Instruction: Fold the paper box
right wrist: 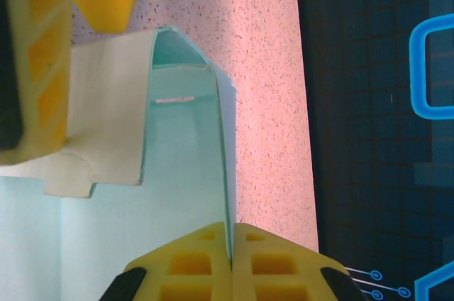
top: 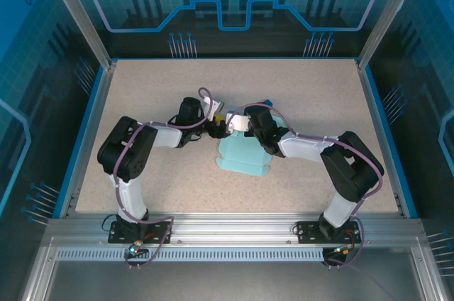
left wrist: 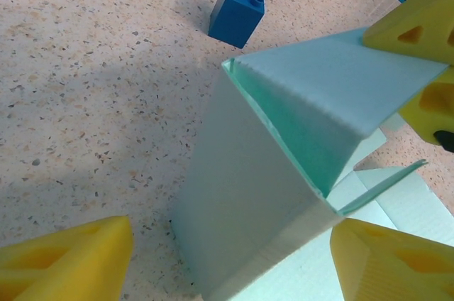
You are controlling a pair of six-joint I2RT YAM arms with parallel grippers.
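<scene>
We see the speckled table (top: 156,88) carrying everything. Near its middle, between the two arms, lies the paper box (top: 242,160), a pale blue card sheet. Part of it is flat on the table and one panel is raised (from the left wrist we see it as a folded wall with a crease along its top). The right gripper (right wrist: 230,236) has its jaws closed on the thin edge of that raised panel. The left gripper (left wrist: 230,262) has its jaws wide apart, a yellow finger on either side of the wall, and at least one of them is clear of the card. Beyond the box we find a small dark blue brick (left wrist: 237,8) standing on the table, apart from the card.
</scene>
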